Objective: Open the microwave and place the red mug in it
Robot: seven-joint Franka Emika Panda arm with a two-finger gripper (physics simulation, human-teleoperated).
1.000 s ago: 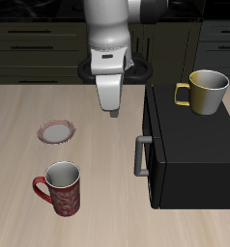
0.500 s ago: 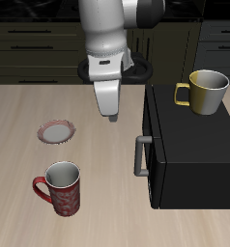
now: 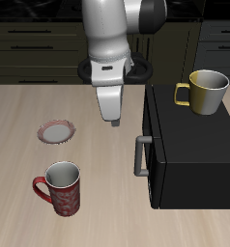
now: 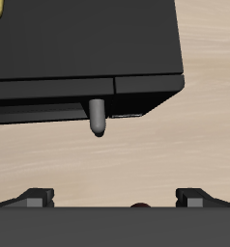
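I am working in what looks like a rendered home kitchen. Behind the pale wooden table (image 3: 20, 116) I see a run of dark cabinets (image 3: 35, 41) with long bar pulls on their drawers. On the table sits a matte black microwave (image 3: 189, 150) with a grey bar handle, a yellow-olive mug (image 3: 206, 92) on top of it, a dark red mug (image 3: 61, 188), and a small red-rimmed plate (image 3: 57, 131).
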